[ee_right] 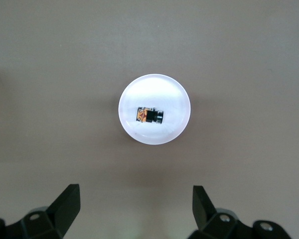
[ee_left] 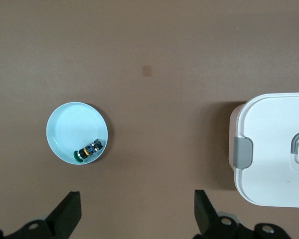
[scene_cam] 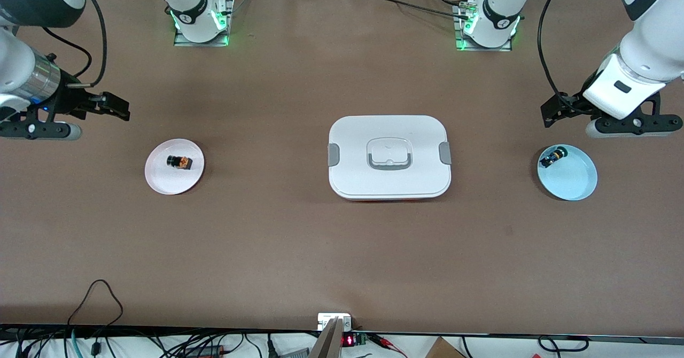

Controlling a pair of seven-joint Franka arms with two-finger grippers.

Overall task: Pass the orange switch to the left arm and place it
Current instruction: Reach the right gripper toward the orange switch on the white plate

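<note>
You have a brown surface (scene_cam: 299,251) with the white box (scene_cam: 389,157) lying flat at its middle, lid on, grey clips at both ends and a grey handle recessed in the top. The two arms hang above the surface at its two ends, neither touching anything. The right gripper (scene_cam: 115,107) is over bare surface at the right arm's end, just beside the pink plate (scene_cam: 160,181), and its fingers (ee_right: 65,206) stand spread wide with nothing between them. The left gripper (scene_cam: 556,109) is over bare surface at the left arm's end, near the blue plate (scene_cam: 574,184), its fingers (ee_left: 67,211) likewise spread and empty. The pink plate lies well apart from the box; the blue plate lies equally well apart toward the left arm's end. The orange switch (scene_cam: 179,162) lies on its side near the middle of the pink plate. A second small switch (scene_cam: 551,158), black with blue, yellow and green parts, lies at the blue plate's rim.
</note>
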